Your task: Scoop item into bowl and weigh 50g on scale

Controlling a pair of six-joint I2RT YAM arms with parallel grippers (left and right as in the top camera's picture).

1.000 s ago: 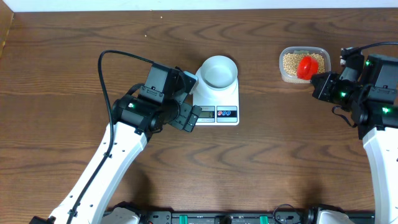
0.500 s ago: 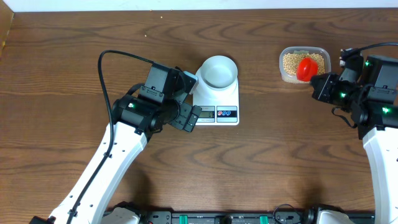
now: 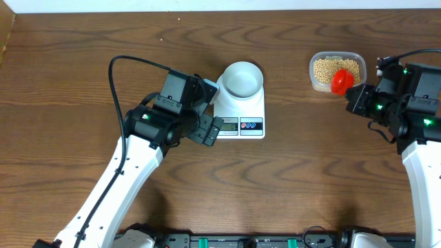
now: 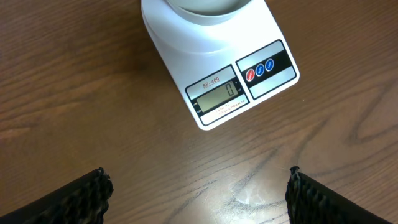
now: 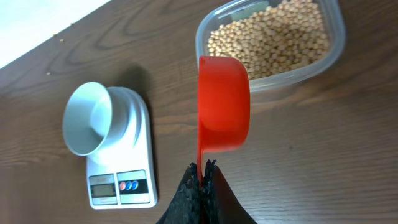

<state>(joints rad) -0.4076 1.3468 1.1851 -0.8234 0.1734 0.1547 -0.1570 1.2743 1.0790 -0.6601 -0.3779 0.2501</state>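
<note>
Tan-yellow beans (image 3: 328, 67) (image 5: 273, 37) fill a clear tub (image 3: 313, 77) (image 5: 311, 70) at the back right. My right gripper (image 3: 354, 91) (image 5: 203, 169) is shut on the thin handle of a red scoop (image 3: 340, 80) (image 5: 224, 102). The scoop hangs over the tub's near rim, and I see no beans in it. The white bowl (image 3: 241, 78) (image 5: 90, 118) (image 4: 205, 5) stands empty on the white scale (image 3: 242, 118) (image 5: 121, 183) (image 4: 214, 65), whose display reads 0. My left gripper (image 3: 209, 129) (image 4: 199, 199) is open above bare table beside the scale's display end.
The brown wooden table (image 3: 310, 158) stretches between the scale and the tub. A black cable (image 3: 120, 65) loops over the left arm. A white strip (image 3: 220, 5) borders the far table edge.
The red scoop and my right gripper have drawn back slightly toward the tub's near rim. The left arm, bowl and scale have not moved.
</note>
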